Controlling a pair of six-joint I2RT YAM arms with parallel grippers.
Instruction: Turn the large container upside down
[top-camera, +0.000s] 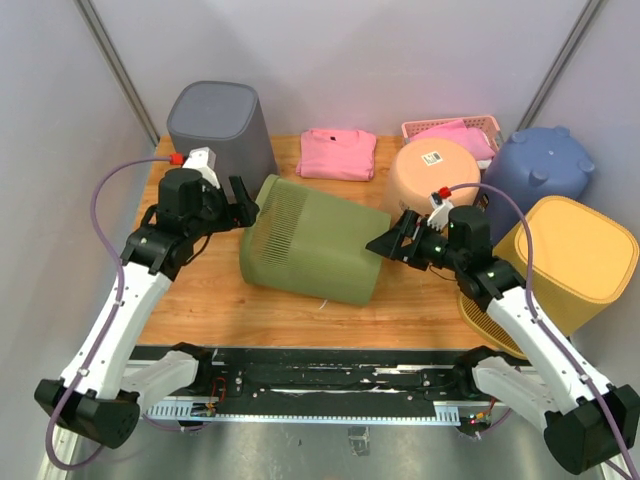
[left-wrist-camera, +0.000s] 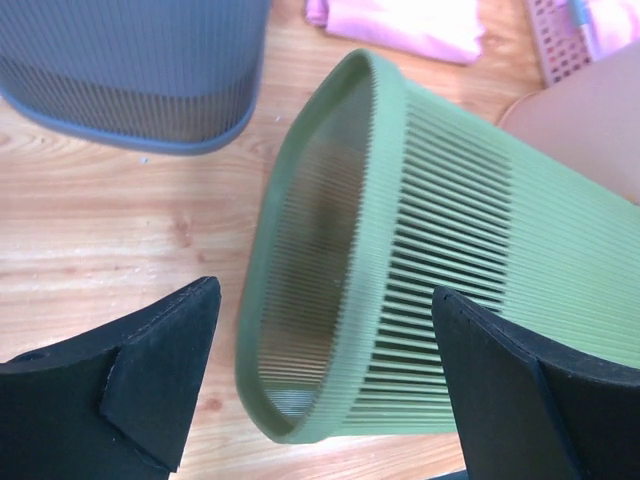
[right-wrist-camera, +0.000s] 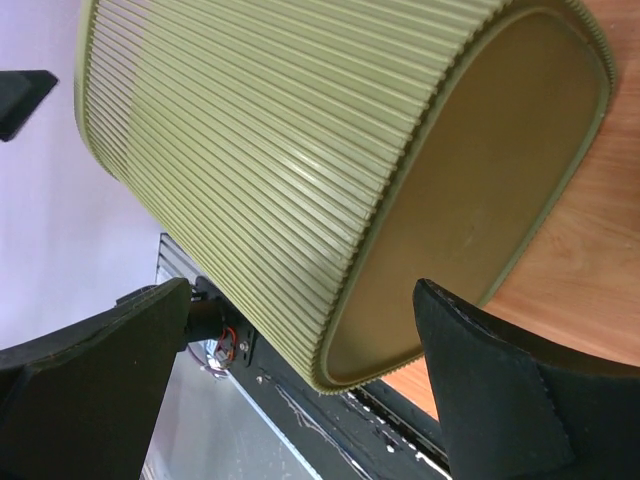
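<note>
The large container (top-camera: 315, 240) is an olive-green ribbed bin lying on its side across the middle of the wooden table (top-camera: 200, 300). Its open mouth faces left and its flat base faces right. My left gripper (top-camera: 245, 210) is open right at the mouth. In the left wrist view, the rim (left-wrist-camera: 300, 300) sits ahead of the gap between its wide-spread black fingers (left-wrist-camera: 160, 370). My right gripper (top-camera: 385, 245) is open at the base end. The base (right-wrist-camera: 480, 180) fills the right wrist view just beyond its spread fingers (right-wrist-camera: 500, 400). Neither gripper holds anything.
A grey bin (top-camera: 218, 125) stands upside down at the back left, close behind my left gripper. Along the back are a folded pink cloth (top-camera: 338, 153), a peach container (top-camera: 435, 172), a pink basket (top-camera: 470, 128) and a blue bin (top-camera: 540, 165). A yellow bin (top-camera: 575, 255) lies beside my right arm.
</note>
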